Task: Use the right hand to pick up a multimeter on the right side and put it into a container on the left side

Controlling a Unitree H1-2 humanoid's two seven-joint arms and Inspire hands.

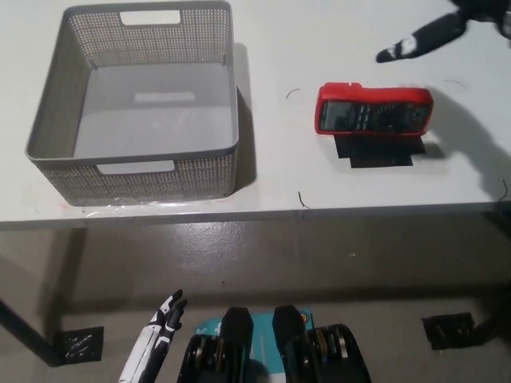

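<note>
On white tabletop (271, 171), right side: red rubber-cased multimeter (374, 110), flat, dark face up, lying on black rectangular patch (374, 150). Right hand (435, 30) black, hovers above/behind it w/ fingers (399, 49) spread, holding nothing. Grey perforated plastic container (136, 171), boxy w/ cut-out handles, sits left. Left hand (160, 323) white, low at bottom left, fingers apart.
</note>
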